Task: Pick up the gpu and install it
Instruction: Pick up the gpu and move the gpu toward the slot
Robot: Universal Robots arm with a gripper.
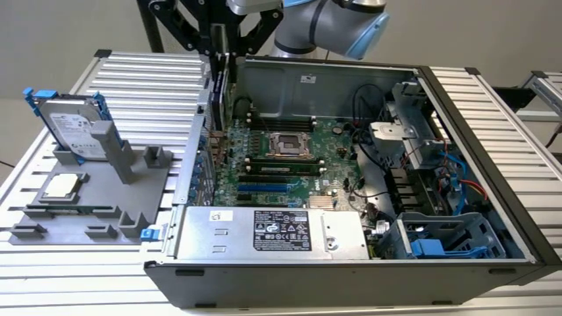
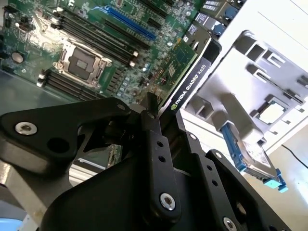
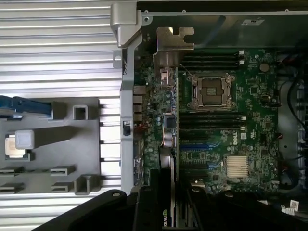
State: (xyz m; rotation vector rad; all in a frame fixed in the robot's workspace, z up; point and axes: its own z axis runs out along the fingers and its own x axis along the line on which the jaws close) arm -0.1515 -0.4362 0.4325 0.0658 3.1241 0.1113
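Item: my gripper [image 2: 163,118]. Fingers clamped on the gpu [image 2: 188,72], one to each face.

Item: gpu. Held on edge over the motherboard [image 3: 255,96], along the border nearest the rear wall of the case [image 1: 351,284]. Its silver bracket [image 3: 169,45] is at the end away from my fingers. I cannot tell whether it touches the motherboard.

Item: hard drive [image 1: 75,128] and processor chip [image 1: 63,186]. Both on a gray tray [image 1: 105,197], well apart from the motherboard, outside the case.

The gripper [image 2: 166,113] is built of black linkage bars pinned with silver screws [image 2: 167,201]. Above the gripper, a grey arm [image 1: 307,29] is fitted with a pale blue cap [image 1: 370,31].
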